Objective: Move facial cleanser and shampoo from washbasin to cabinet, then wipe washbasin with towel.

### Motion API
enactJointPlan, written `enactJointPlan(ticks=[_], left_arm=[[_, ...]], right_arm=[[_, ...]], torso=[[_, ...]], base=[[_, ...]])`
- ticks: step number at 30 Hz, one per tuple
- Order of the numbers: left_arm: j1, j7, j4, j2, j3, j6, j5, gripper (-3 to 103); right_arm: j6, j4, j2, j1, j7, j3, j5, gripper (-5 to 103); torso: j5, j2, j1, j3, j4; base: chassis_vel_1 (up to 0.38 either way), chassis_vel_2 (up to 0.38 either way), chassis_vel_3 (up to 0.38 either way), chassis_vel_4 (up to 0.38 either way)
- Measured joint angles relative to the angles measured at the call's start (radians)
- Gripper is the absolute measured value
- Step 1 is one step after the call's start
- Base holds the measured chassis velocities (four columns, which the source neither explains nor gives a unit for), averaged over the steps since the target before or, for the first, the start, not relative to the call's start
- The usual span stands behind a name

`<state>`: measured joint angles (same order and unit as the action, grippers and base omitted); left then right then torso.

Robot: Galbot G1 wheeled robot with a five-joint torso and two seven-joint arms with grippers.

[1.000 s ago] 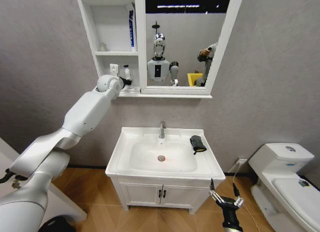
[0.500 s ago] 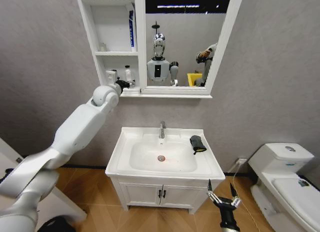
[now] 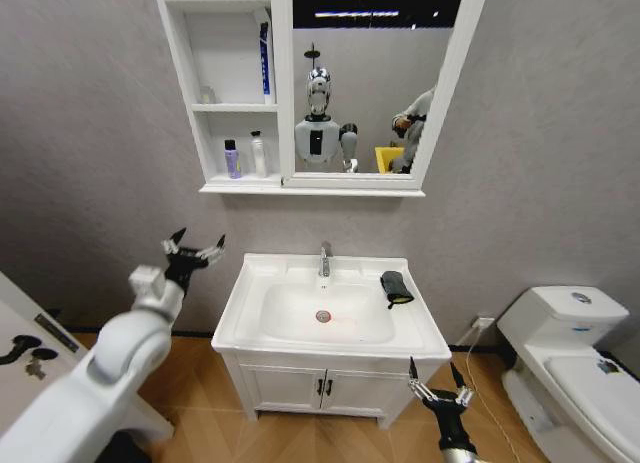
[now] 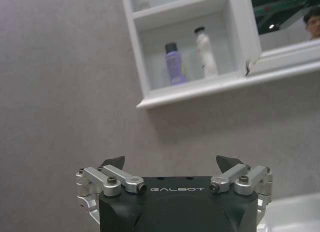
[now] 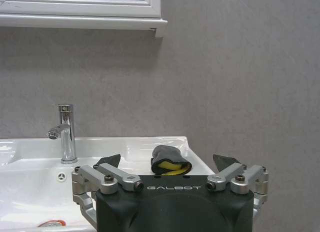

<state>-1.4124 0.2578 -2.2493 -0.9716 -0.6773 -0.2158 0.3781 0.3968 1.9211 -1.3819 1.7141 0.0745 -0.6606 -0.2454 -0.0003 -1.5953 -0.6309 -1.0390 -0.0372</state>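
Hovering with fingers spread and nothing between them, the left end effector (image 3: 194, 251) sits beside the left edge of the washbasin (image 3: 240, 303), well below the cabinet (image 3: 228, 93). Above it, in the cabinet's lowest compartment, a purple bottle (image 3: 231, 159) and a white bottle (image 3: 258, 154) stand upright side by side. The right end effector (image 3: 433, 381), also spread and empty, hangs low in front of the washbasin's right front corner. The towel (image 3: 396, 287) lies beyond it on the washbasin's right rim, right of the faucet (image 3: 324, 259).
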Motion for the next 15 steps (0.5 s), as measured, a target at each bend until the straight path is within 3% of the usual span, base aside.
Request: enactJointPlan(ticks=[3, 4, 6, 10, 15], left_arm=[[-0.245, -0.080, -0.010, -0.182, -0.129, 0.122, -0.136, 100], [-0.245, -0.080, -0.010, -0.182, -0.129, 0.122, -0.136, 100], [-0.344, -0.106, -0.015, -0.253, -0.137, 0.199, -0.166, 100], [-0.381, -0.151, -0.016, -0.285, -0.091, 0.252, -0.183, 100], [-0.382, -0.158, -0.016, -0.287, -0.075, 0.256, -0.185, 100]], right_arm=[[-0.084, 0.027, 0.052, -0.033, -0.015, -0.007, -0.073, 100], [-0.084, 0.027, 0.052, -0.033, -0.015, -0.007, -0.073, 100], [-0.150, 0.045, 0.084, -0.070, -0.025, -0.025, -0.144, 100], [-0.208, 0.051, 0.105, -0.132, -0.027, -0.076, -0.187, 100], [-0.260, 0.046, 0.129, -0.213, -0.026, -0.089, -0.192, 100]], torso=[[0.0005, 0.000, 0.000, 0.000, 0.0003], [0.0005, 0.000, 0.000, 0.000, 0.0003], [0.0007, 0.000, 0.000, 0.000, 0.0002], [0.0006, 0.000, 0.000, 0.000, 0.0009], [0.0006, 0.000, -0.001, 0.000, 0.0008]], base=[[0.000, 0.000, 0.000, 0.000], [0.000, 0.000, 0.000, 0.000], [0.000, 0.000, 0.000, 0.000], [0.000, 0.000, 0.000, 0.000], [0.000, 0.000, 0.000, 0.000]])
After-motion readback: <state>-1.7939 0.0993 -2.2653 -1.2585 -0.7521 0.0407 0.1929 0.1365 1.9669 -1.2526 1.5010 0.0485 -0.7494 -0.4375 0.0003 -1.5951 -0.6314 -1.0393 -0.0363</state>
